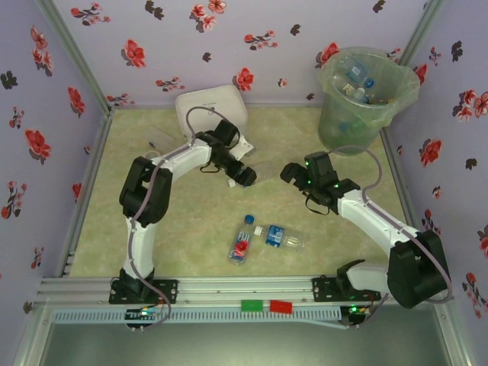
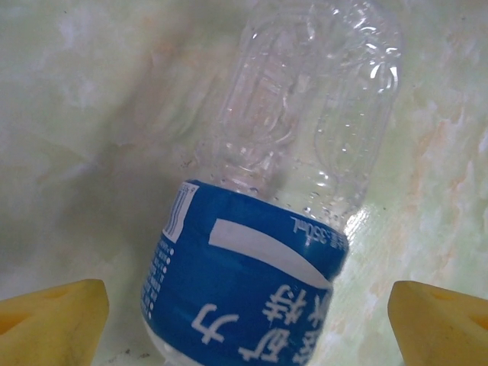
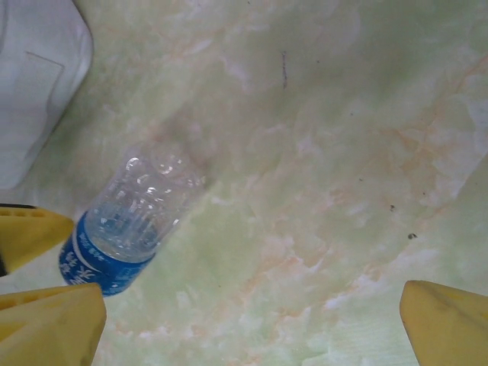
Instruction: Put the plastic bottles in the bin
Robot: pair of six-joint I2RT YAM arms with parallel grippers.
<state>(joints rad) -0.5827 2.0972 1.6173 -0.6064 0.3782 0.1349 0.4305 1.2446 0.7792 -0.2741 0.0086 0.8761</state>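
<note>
A clear plastic bottle [image 2: 305, 137] with a blue label lies on the table, its labelled end between the yellow fingers [image 2: 53, 320] of my left gripper [image 2: 248, 328]. The jaws stand open on either side of it, not touching. From above, the left gripper [image 1: 248, 179] is mid-table. My right gripper [image 1: 292, 174] is open just to its right over bare table, and its wrist view shows the same bottle [image 3: 130, 221] at the left. Two more bottles [image 1: 242, 242] [image 1: 282, 238] lie near the front. The bin [image 1: 335, 126] stands at the back right with several bottles inside.
A white square lidded box [image 1: 211, 113] sits at the back behind the left arm, and shows in the right wrist view as the white box [image 3: 34, 84]. A flat clear scrap [image 1: 156, 139] lies at the left. Flowered walls close in the table on three sides.
</note>
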